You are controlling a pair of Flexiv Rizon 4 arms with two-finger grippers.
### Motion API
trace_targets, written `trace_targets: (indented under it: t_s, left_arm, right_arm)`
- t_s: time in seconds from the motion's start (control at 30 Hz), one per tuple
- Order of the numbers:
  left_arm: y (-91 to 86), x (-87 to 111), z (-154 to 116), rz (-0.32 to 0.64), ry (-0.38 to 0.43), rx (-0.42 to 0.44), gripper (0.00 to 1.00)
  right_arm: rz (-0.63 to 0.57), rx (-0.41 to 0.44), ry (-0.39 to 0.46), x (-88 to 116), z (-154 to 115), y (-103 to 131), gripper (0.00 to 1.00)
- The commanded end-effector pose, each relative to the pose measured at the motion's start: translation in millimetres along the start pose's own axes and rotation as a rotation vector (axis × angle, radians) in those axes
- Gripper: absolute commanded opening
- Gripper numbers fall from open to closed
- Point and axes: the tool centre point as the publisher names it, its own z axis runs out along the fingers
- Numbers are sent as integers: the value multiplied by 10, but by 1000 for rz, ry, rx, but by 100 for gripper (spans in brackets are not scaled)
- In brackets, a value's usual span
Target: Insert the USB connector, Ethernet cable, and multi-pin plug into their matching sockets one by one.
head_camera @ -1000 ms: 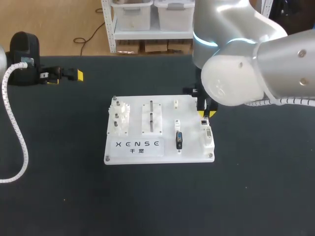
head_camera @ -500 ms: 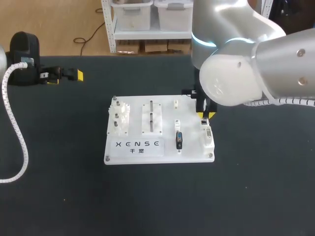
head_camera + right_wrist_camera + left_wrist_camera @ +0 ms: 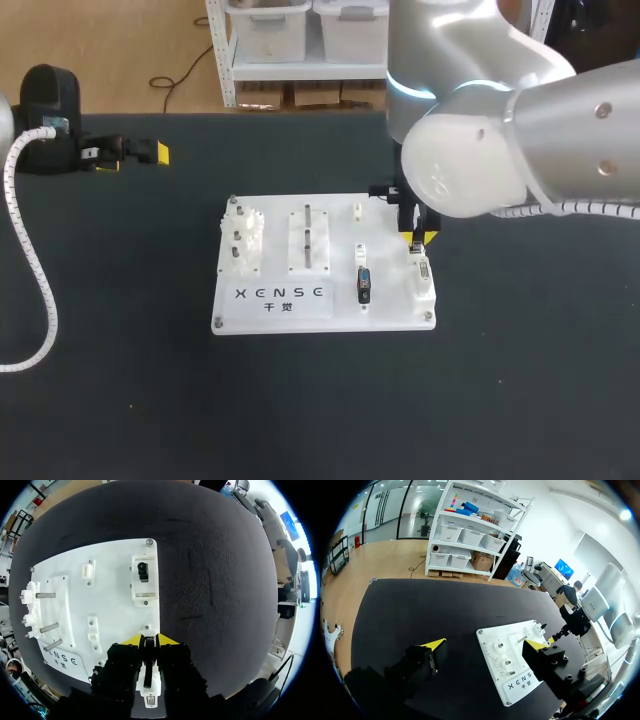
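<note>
Counter: a black matte counter point(image 3: 120, 400) carrying one white board point(image 3: 345, 312) near its middle.
Board layout: a gear stack point(image 3: 243, 240) stands at the board's left end. A peg panel point(image 3: 307, 240) is beside it, and a socket block point(image 3: 425, 285) runs along the right edge.
Black connector: the black connector point(image 3: 364, 285) lies on the board between the peg panel and the socket block. It is apart from both and is in neither claw.
Right arm: it comes in from the far right, and its large joints cover that corner of the head view.
Right claw position: the right claw point(image 3: 418, 238) points down over the board's right edge. In the head view it overlaps the far end of the socket block. In its own wrist view the block's dark socket lies ahead of the yellow tips. It is low, close to the board.
Right claw state: the fingers are drawn close together, pinching a slim black plug. Which plug this is cannot be made out.
Left arm: it sits at the far left of the counter, well apart from the board.
Left claw state: the left claw point(image 3: 133, 158) is tilted down above the counter and aimed toward the board. Its fingers are spread wide with nothing between them.
</note>
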Motion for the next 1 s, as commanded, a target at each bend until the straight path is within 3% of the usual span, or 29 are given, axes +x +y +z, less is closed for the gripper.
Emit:
trace_targets:
  t_s: [0.03, 1.0]
  left_arm:
    - [0, 0, 0, 0, 0, 0, 100]
    - [0, 0, 0, 0, 0, 0, 100]
  right_arm:
    - [-1, 3, -1, -6, 38, 12, 0]
    - [0, 5, 4, 22, 39, 36, 0]
